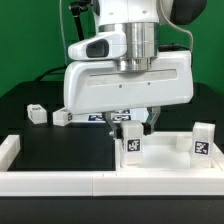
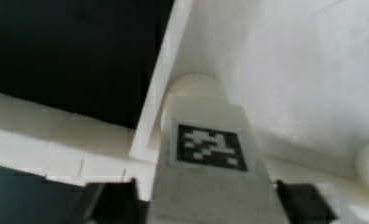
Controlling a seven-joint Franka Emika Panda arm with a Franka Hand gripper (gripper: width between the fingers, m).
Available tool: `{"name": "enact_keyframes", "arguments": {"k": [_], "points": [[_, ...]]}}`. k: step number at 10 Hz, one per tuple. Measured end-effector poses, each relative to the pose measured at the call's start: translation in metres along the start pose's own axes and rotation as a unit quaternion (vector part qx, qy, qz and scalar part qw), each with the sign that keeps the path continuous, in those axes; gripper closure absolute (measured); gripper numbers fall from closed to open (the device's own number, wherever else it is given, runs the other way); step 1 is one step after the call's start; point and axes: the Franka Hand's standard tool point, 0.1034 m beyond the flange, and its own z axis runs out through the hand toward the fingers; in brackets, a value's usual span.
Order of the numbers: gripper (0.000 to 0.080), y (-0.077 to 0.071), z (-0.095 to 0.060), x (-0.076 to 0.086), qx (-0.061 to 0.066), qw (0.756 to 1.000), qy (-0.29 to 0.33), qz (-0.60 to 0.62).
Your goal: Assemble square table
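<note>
EYE TO EYE: The exterior view faces the arm (image 1: 125, 45) head-on from a low, slightly raised vantage, at close range. The wrist view looks along the gripper (image 2: 202, 200) from very near. Both frame the same tagged leg (image 1: 131, 143) between its fingertips.

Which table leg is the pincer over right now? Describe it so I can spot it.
Start at the big white arm housing mid-frame in the exterior view. Directly beneath it, between the pincer's fingers, stands a small white plastic tagged leg. The similar upright leg stands alone toward the exterior view's right.
</note>
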Motion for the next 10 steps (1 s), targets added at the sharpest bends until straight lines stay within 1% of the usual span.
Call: {"name": "enact_keyframes", "arguments": {"k": [1, 5, 6, 7, 8, 9, 10], "points": [[0.0511, 0.0, 0.0, 0.0, 0.0, 1.0, 0.0, 0.0], [0.0511, 0.0001, 0.0, 0.0, 0.0, 1.0, 0.0, 0.01], [0.0511, -0.0013, -0.0002, 0.0013, 0.005, 0.994, 0.007, 0.11], [0.0509, 0.0007, 0.0009, 0.0003, 0.011, 0.976, 0.009, 0.218], [0.0509, 0.0034, 0.001, 0.0007, 0.023, 0.951, 0.011, 0.308], [0.0509, 0.0061, 0.0007, 0.0005, 0.034, 0.935, 0.014, 0.354], [0.0509, 0.0064, 0.0006, 0.0005, 0.034, 0.927, 0.013, 0.374]]}}
